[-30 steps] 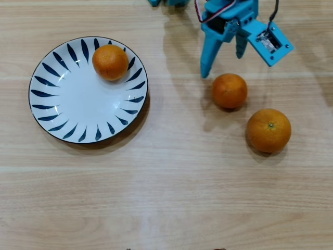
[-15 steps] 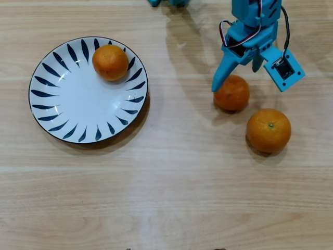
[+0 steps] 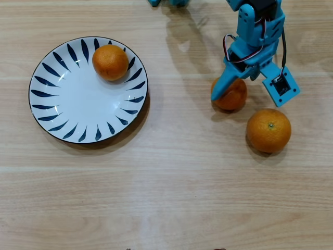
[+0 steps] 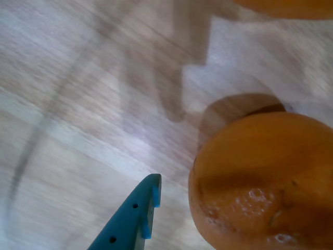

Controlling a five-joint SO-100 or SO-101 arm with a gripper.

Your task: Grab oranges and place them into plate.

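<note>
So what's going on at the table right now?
The blue gripper is down over the middle orange, its open fingers straddling the fruit without closing; the wrist view shows that orange just beside one fingertip. One orange already sits on the plate, near its upper rim. The larger orange, with the green stem dot, waits untouched on the table, lower right in the overhead view.

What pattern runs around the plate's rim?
Dark blue petal-like strokes radiating on the white plate, with a thin dark edge; clearest in the overhead view.
</note>
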